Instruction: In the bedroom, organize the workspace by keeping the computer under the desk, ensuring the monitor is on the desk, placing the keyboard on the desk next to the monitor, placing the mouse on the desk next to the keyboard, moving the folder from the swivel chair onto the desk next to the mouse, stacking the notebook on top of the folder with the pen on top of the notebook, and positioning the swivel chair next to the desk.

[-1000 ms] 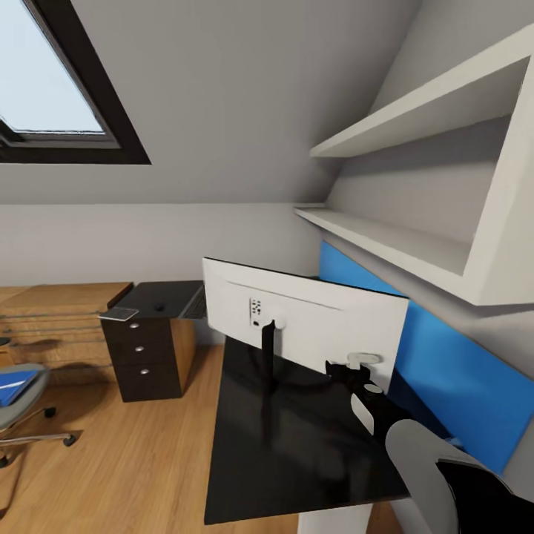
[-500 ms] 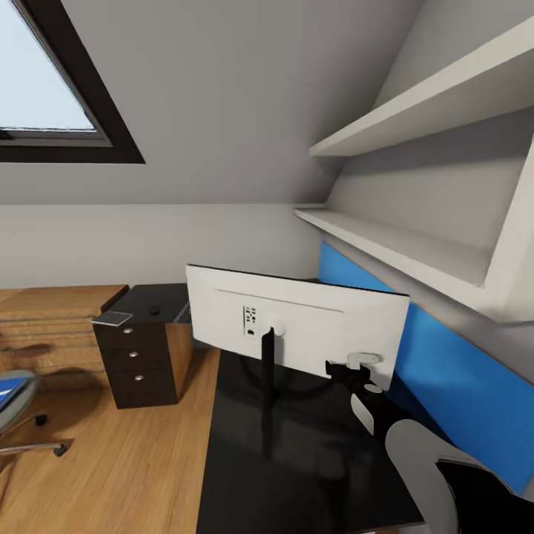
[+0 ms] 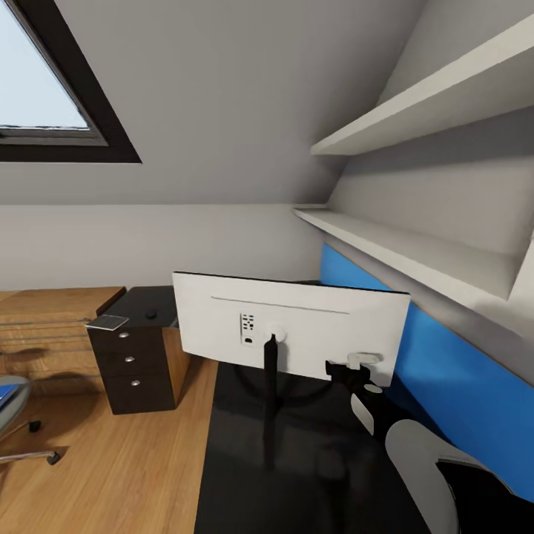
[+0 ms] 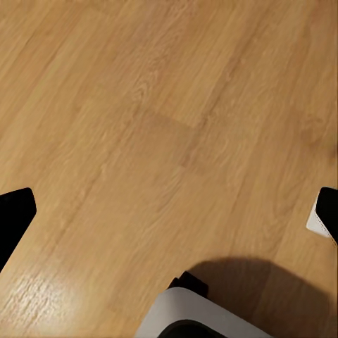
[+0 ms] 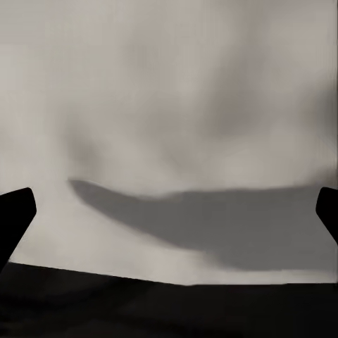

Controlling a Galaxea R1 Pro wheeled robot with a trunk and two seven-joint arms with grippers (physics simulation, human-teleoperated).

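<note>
The monitor (image 3: 297, 326) stands on the glossy black desk (image 3: 245, 475) with its white back toward me, on a thin black stand (image 3: 271, 400). My right gripper (image 3: 356, 367) is at the lower right of that back, open, and its wrist view faces the white panel (image 5: 169, 105). On the desk's far wing lie the mouse (image 3: 151, 314) and the grey notebook (image 3: 107, 322) at the corner above the drawers. The swivel chair (image 3: 13, 400) is cut off at the left edge, with a sliver of the blue folder (image 3: 2, 393). My left gripper (image 4: 169, 211) hangs open over the floor. Keyboard, computer and pen are out of view.
A dark three-drawer unit (image 3: 133, 371) carries the far wing, and a light wooden cabinet (image 3: 44, 326) stands beside it. White shelves (image 3: 400, 245) jut out above the desk over a blue wall panel (image 3: 445, 378). Wooden floor (image 3: 96, 467) lies left of the desk.
The whole view has shifted: window, drawers and chair slid toward the left edge. The monitor's back now faces me more squarely. My right gripper keeps its place at the monitor's lower right.
</note>
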